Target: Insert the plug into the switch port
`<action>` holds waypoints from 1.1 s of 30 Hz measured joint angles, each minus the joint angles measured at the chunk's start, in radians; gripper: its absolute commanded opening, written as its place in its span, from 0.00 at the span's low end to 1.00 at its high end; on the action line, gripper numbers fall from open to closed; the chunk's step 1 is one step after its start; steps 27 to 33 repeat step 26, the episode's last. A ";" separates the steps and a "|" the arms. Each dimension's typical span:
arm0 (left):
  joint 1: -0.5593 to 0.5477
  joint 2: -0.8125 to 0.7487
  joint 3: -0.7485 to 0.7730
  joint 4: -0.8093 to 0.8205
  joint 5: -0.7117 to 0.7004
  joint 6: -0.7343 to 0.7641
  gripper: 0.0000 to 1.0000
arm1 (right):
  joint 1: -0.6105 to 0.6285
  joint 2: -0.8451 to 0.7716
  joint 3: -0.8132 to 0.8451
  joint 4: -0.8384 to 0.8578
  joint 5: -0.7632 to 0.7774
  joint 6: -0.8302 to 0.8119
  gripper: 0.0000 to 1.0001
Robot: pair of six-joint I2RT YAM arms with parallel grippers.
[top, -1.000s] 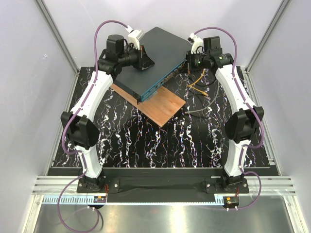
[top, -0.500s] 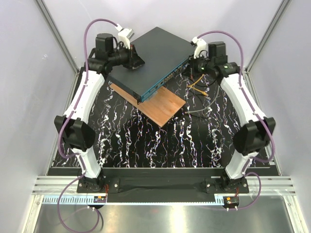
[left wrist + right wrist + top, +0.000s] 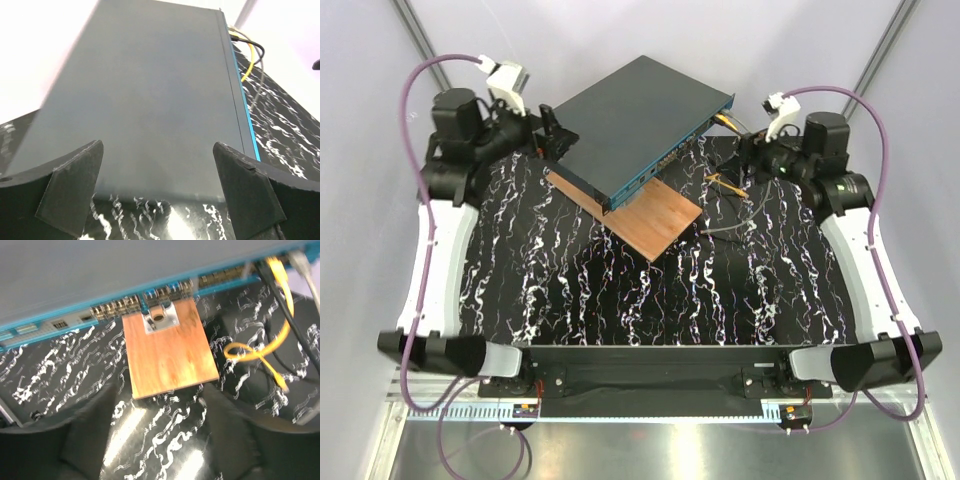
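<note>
Left hand is spread wide, empty, the switch just ahead. Right hand is spread too, holding nothing, facing the sockets. Black marbled desk below, pale walls around.

We are seeing the switch showing a dark grey-teal top and a brighter teal front strip. We are also seeing a reddish-brown, wood-grained board, a black mat streaked with white marbling, and a bright yellow cable.

Saw the switch lying partly on the board, cables on the table just right of it
</note>
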 measured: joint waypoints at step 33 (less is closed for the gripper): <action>0.031 -0.691 -0.674 -0.356 -0.416 0.070 0.99 | -0.053 -0.628 -0.606 -0.093 0.072 0.087 1.00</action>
